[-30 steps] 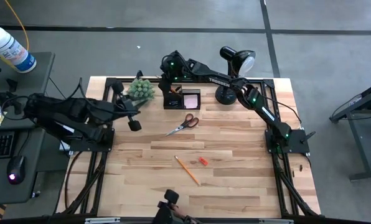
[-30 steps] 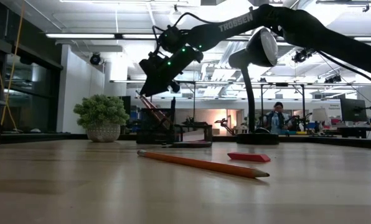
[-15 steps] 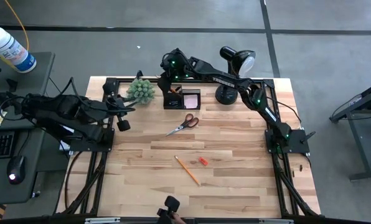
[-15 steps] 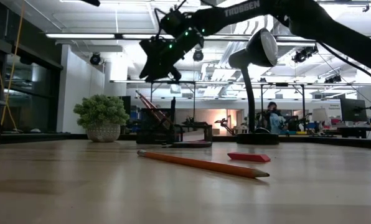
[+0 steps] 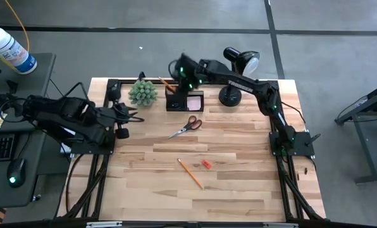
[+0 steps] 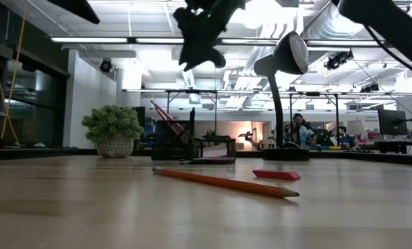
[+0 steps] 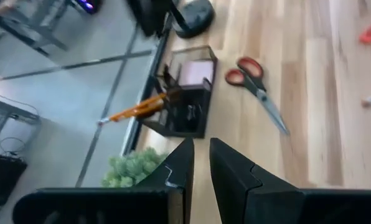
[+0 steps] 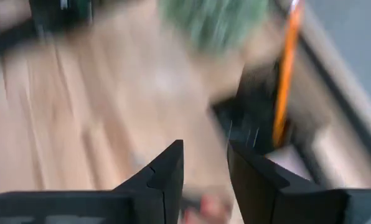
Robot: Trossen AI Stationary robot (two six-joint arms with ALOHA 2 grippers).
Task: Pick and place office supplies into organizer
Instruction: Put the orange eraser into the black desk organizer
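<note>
1. High view shows you the organizer (image 5: 185, 101) at twelve o'clock, one pencil (image 5: 166, 83) and pink notes inside.
2. Scissors (image 5: 186, 126), second pencil (image 5: 190, 173) and eraser (image 5: 206, 164) remain.
3. Right gripper (image 5: 178, 67) hangs above it, fingers apart, empty; left gripper (image 5: 120, 133) nearly closed, empty.

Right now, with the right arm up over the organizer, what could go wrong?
1. The pencil leans out of the organizer toward the plant; the right pincer, empty and close above, might clip it.
2. The lamp stands beside that arm and might get bumped.
3. The scissors lie flat, a hard pick.
</note>
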